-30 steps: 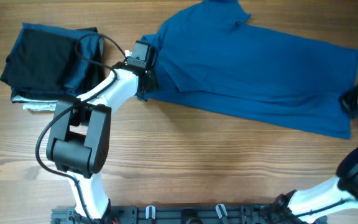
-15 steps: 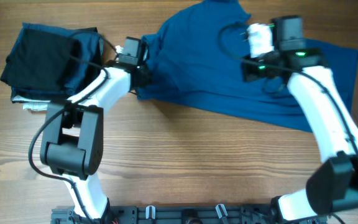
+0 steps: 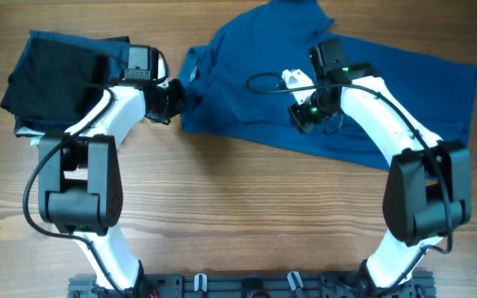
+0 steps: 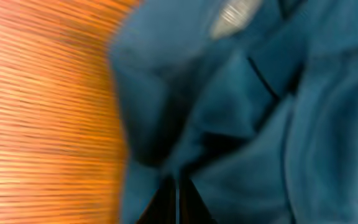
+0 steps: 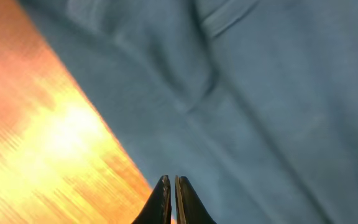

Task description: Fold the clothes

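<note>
At the near edge, the two arms are rising from their mounts over the wooden table [image 3: 263,223], whose bare boards are filling the whole foreground. Further in, the right gripper [image 3: 301,116] is hovering low over the near hem of the blue T-shirt [image 3: 387,91], its fingers pressed together on nothing; in the right wrist view those closed tips [image 5: 171,194] are pointing at the line where the shirt's edge [image 5: 278,93] is meeting the wood. Level with it on the other side, the left gripper [image 3: 175,93] is sitting right at the shirt's left end, jaws likewise together; the left wrist view is showing folds of blue cloth [image 4: 260,124] bunching down toward the shut tips [image 4: 176,199], but blur is hiding whether any fabric is caught between them. The shirt is lying spread out across the centre and right of the table, rumpled at the collar end, where a small pale label [image 4: 235,12] is showing. Furthest back on the left, folded dark garments [image 3: 56,79] are sitting in a stack, well clear of the shirt, with a pale garment [image 3: 52,142] peeking out beneath
</note>
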{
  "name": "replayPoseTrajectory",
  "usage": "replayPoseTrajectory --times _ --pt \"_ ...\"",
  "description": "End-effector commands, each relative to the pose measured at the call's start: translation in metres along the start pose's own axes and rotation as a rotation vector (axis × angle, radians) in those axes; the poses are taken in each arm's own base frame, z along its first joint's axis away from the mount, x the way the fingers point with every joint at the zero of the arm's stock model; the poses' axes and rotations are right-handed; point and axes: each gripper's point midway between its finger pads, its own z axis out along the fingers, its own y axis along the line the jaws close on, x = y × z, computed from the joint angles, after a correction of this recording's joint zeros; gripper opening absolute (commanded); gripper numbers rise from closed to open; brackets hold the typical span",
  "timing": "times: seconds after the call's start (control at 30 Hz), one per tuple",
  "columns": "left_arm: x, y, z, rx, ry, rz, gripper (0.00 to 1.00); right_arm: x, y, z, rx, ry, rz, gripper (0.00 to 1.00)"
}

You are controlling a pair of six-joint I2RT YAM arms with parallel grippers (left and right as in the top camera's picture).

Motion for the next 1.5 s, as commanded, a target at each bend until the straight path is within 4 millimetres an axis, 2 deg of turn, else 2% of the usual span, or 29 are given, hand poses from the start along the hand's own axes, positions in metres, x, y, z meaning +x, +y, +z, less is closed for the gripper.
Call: replayPoseTrajectory --times 0.0,0.13,0.37,0.5,1.23,1.37,1.47 --pt "0.005 -0.021 -0.008 0.101 0.032 0.034 0.04 0.001 0.016 0.008 -0.100 0.001 -0.037 0.04" --pt "0.007 -0.016 0.002 0.093 0.048 0.026 0.04 0.004 0.015 0.015 -0.108 0.020 -0.007 0.04" --pt "0.015 -0.001 0.030 0.070 0.089 0.004 0.04 0.006 0.005 0.044 -0.115 0.041 0.033 0.04" --pt "0.016 0.002 0.034 0.060 0.097 0.000 0.04 0.004 0.001 0.054 -0.112 0.038 0.059 0.04" --pt "0.014 0.007 0.034 0.034 0.084 0.000 0.04 0.001 -0.009 0.056 -0.058 0.031 0.119 0.04" --pt "0.014 0.008 0.034 0.030 0.083 0.000 0.04 0.007 -0.031 0.055 0.074 0.058 0.224 0.04" --pt "0.014 0.008 0.034 0.030 0.083 -0.001 0.04 0.008 -0.033 0.055 0.085 0.063 0.239 0.04"
